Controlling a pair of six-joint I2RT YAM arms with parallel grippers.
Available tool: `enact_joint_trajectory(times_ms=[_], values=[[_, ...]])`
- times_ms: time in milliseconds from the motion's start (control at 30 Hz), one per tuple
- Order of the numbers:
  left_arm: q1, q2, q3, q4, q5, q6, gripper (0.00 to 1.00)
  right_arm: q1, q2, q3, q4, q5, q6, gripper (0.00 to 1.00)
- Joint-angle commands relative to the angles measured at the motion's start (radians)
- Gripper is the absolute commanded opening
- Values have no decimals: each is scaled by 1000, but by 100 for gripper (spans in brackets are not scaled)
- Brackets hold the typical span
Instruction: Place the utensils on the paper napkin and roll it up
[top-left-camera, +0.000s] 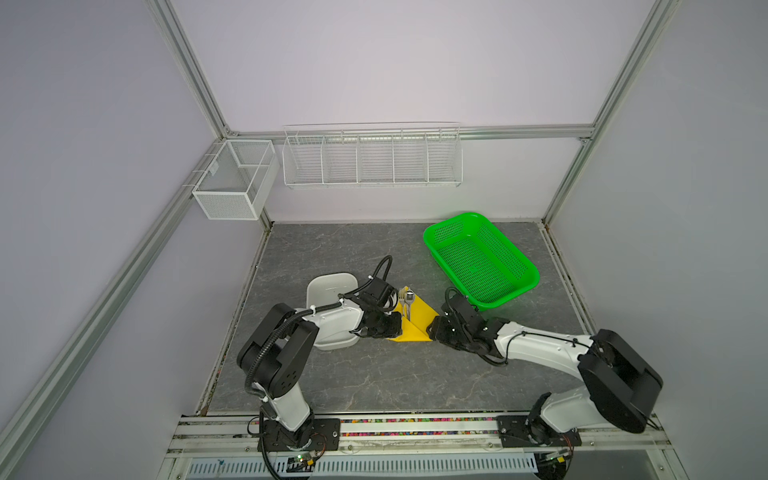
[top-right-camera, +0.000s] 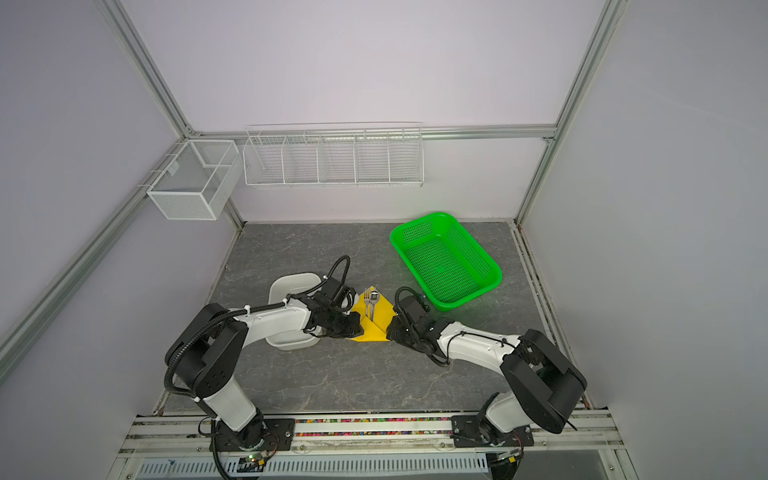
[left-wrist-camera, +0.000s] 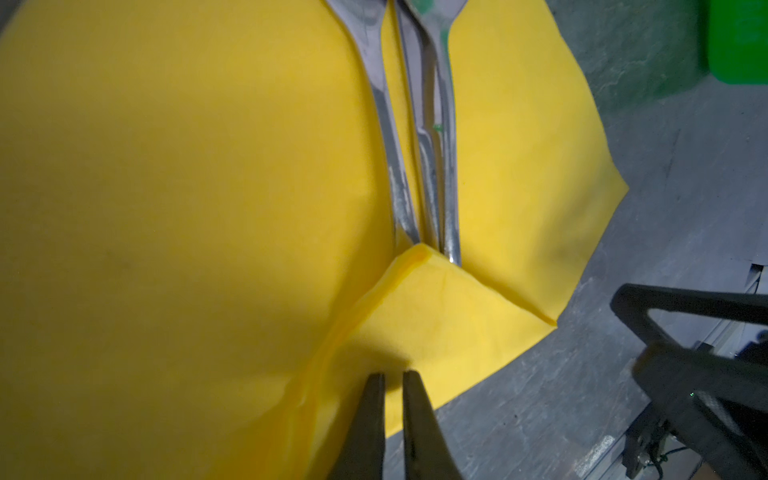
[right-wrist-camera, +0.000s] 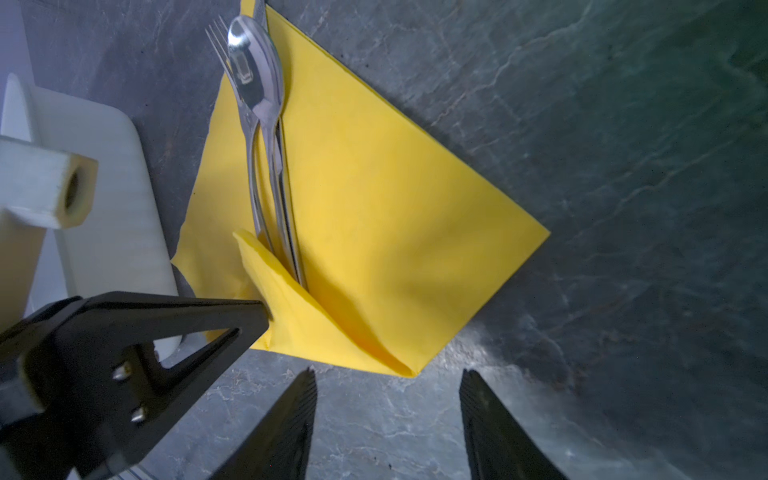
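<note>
Top views, paper napkin: a thin yellow paper napkin (top-left-camera: 417, 321) is laid mid-counter (top-left-camera: 374, 374), between a smooth white tray (top-left-camera: 328, 286) and a perforated green basket (top-left-camera: 536, 277).
Top views, utensils: the slim silver utensils (top-right-camera: 371, 302) are laid on it.
Left wrist, left gripper (left-wrist-camera: 392, 376): the jaws are closed almost together over the folded flap; a pinch cannot be told.
Right wrist, right gripper (right-wrist-camera: 388, 372): the ribbed jaws are held apart, empty, beside the creased corner.

Lilac walls (top-left-camera: 395, 62), aluminium frame (top-left-camera: 195, 75), grey marbled tabletop (top-left-camera: 374, 374), white wire racks (top-left-camera: 372, 160).
</note>
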Motion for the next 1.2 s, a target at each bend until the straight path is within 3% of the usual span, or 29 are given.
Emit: enact_joint_trajectory(times_ms=[0,300,767,1067,1167], values=[[-5,13,26,-10,-19,6,12,-10,30,-23,54,-2,68,58],[-4,19,23,-5,-18,4,12,-17,66,-100,176,-10,215,58],[-5,22,23,-1,-16,6,12,-20,79,-75,341,-8,136,58],[-2,24,20,6,-18,7,11,-18,103,-71,282,12,162,58],[-2,31,20,9,-13,5,11,-15,113,-110,368,1,183,56]])
